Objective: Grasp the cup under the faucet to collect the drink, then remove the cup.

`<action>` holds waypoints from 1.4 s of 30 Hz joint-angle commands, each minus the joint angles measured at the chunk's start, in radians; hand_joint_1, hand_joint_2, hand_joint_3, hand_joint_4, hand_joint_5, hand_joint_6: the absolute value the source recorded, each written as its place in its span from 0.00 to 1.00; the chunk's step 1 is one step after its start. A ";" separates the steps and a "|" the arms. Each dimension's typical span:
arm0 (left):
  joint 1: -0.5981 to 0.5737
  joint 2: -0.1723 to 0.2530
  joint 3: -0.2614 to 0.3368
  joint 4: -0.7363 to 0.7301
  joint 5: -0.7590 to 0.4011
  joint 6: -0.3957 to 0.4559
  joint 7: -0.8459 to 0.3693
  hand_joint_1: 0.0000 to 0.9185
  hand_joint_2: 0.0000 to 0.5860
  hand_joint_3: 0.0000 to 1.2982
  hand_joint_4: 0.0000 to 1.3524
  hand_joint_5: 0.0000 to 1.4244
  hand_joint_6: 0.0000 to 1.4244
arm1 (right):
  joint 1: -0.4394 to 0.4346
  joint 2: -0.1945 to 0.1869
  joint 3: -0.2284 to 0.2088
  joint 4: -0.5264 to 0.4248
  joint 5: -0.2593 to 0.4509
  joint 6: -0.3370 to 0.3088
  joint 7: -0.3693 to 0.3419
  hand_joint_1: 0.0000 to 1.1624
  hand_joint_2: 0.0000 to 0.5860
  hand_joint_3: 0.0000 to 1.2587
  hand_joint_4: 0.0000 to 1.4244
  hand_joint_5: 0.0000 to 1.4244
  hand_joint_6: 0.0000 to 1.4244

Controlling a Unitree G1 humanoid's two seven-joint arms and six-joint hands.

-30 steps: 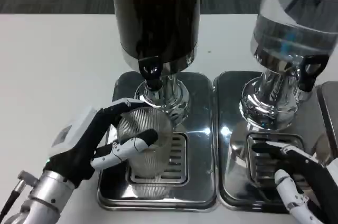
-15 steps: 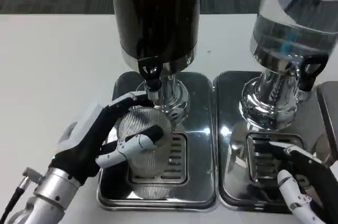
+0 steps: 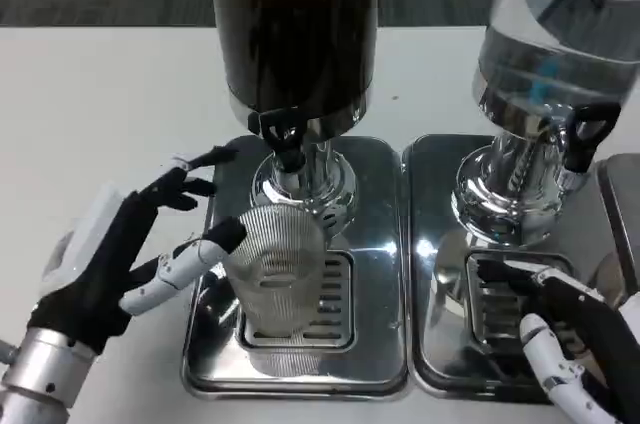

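Now left hand (image 3: 115,254) spread, off ribbed cup (image 3: 278,269) — contents unclear — under dark dispenser (image 3: 295,29) faucet (image 3: 286,144).

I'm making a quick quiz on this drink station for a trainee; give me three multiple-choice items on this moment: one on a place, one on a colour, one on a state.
1. Where does the ribbed clear cup stand?
A. on the drain grate under the dark dispenser's faucet
B. on the right tray
C. on the bare table

2. What colour is the drink in the left dispenser?
A. clear
B. dark brown
C. orange

3. How is the left hand?
A. wrapped around the cup
B. fingers spread, beside the cup
C. on the faucet lever

Answers: 1 A, the cup sits on the grate of the left drip tray; 2 B, its tank looks dark; 3 B, the fingers are apart and nothing is held.
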 commanded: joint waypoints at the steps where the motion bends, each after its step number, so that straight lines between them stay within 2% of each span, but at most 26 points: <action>1: 0.036 0.035 0.062 -0.004 -0.041 0.001 0.006 0.03 0.12 0.20 0.13 0.23 0.29 | 0.017 0.023 0.030 -0.021 -0.026 0.009 -0.021 0.18 1.00 0.27 0.16 0.15 0.19; 10: 0.065 0.050 0.151 -0.051 -0.085 -0.019 0.007 0.01 0.13 0.21 0.14 0.23 0.29 | 0.013 0.037 0.044 -0.009 -0.035 0.007 -0.032 0.18 1.00 0.27 0.16 0.15 0.18; 13: 0.071 0.057 0.176 -0.074 -0.130 -0.043 -0.011 0.00 0.20 0.22 0.18 0.25 0.30 | 0.015 0.039 0.048 -0.008 -0.037 0.006 -0.035 0.18 1.00 0.27 0.16 0.15 0.18; 16: 0.071 0.063 0.201 -0.099 -0.192 -0.060 -0.038 0.00 0.19 0.24 0.21 0.25 0.29 | 0.011 0.043 0.054 -0.002 -0.040 0.005 -0.039 0.18 1.00 0.27 0.16 0.15 0.18; 23: 0.044 0.107 0.241 -0.178 -0.357 -0.037 -0.166 0.00 0.18 0.30 0.28 0.29 0.30 | -0.001 0.045 0.067 0.010 -0.044 0.006 -0.046 0.19 1.00 0.27 0.16 0.15 0.17; 29: 0.026 0.138 0.231 -0.207 -0.465 -0.004 -0.299 0.00 0.17 0.31 0.30 0.31 0.29 | -0.008 0.047 0.075 0.018 -0.042 0.009 -0.051 0.19 1.00 0.27 0.16 0.15 0.16; 37: 0.001 0.141 0.217 -0.261 -0.685 0.111 -0.532 0.00 0.12 0.31 0.27 0.29 0.25 | -0.022 0.042 0.080 0.028 -0.046 0.010 -0.049 0.20 1.00 0.27 0.16 0.15 0.16; 41: -0.015 0.147 0.231 -0.281 -0.775 0.198 -0.632 0.00 0.07 0.26 0.17 0.21 0.19 | -0.035 0.043 0.080 0.035 -0.043 0.011 -0.051 0.20 1.00 0.27 0.16 0.15 0.16; 42: -0.020 0.156 0.232 -0.289 -0.815 0.243 -0.670 0.00 0.06 0.24 0.16 0.20 0.17 | -0.037 0.042 0.081 0.036 -0.046 0.010 -0.052 0.20 1.00 0.27 0.16 0.15 0.16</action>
